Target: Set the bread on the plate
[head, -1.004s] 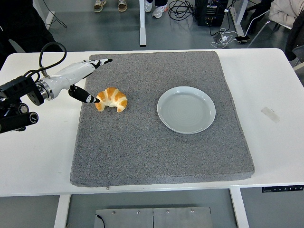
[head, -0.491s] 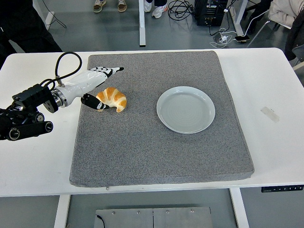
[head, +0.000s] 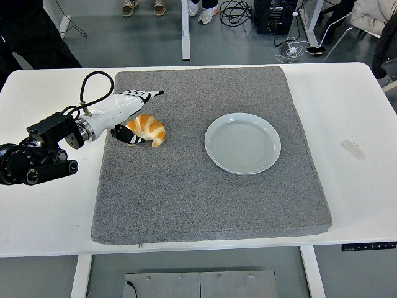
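A golden croissant (head: 147, 128) lies on the left part of the grey mat (head: 205, 186). My left hand (head: 135, 115), white with black fingertips, reaches in from the left and brackets the croissant's left end. Its fingers (head: 144, 95) stretch out above the bread and its thumb (head: 127, 136) sits low against the bread's near left side. The hand is spread and has no grip on the bread. A pale round plate (head: 242, 143) sits empty to the right of the croissant, near the mat's middle. My right arm is out of view.
The mat covers most of the white table (head: 360, 186). A strip of tape (head: 353, 149) lies on the table at the right. Table legs, cables and people's feet show on the floor beyond the far edge.
My left arm has slid right and down toward the table, bringing the hand closer around the croissant's left end. Croissant and plate have stayed put.
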Available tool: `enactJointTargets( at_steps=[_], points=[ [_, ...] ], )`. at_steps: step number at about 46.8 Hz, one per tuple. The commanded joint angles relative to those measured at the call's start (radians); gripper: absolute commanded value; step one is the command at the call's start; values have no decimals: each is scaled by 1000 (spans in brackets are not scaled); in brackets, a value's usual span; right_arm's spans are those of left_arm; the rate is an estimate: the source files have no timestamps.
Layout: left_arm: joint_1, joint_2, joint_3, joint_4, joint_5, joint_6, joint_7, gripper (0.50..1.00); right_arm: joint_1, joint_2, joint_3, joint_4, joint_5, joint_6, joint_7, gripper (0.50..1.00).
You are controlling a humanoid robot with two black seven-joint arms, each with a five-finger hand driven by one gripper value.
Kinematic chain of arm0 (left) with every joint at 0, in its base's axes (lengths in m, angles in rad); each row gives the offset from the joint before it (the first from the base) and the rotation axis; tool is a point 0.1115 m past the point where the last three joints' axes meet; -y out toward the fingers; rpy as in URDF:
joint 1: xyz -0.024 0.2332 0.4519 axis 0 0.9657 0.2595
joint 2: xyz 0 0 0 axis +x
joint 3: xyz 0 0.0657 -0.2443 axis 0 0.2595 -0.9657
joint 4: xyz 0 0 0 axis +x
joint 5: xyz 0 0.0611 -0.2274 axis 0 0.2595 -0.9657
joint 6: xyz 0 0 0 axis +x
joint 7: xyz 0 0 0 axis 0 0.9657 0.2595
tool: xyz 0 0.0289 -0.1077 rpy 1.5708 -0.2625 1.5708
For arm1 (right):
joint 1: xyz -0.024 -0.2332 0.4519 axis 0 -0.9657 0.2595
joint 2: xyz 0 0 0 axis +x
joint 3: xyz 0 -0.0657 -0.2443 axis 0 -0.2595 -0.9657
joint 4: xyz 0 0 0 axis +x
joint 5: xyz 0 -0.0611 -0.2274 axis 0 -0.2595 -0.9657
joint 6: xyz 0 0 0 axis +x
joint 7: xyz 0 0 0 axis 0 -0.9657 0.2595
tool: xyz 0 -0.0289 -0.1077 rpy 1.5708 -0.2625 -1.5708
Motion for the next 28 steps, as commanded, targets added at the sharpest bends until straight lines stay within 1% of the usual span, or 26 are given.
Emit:
enactJointTargets(
  at_steps=[1,14,19,26,28],
  points=[
    [10,-14,0,20,0,0,3,980,0,0,0,0,0,0,0,1000],
    [21,-29,-2,57,0,0,4,978,0,0,1,0,0,0,0,1000],
    [27,-46,-2,77,0,1,3,974,0,0,0,0,0,0,0,1000],
    [45,-69,0,119,0,7,3,957,0,0,0,0,0,0,0,1000],
    [45,-71,0,123,0,7,3,934,0,0,0,0,0,0,0,1000]
  ],
)
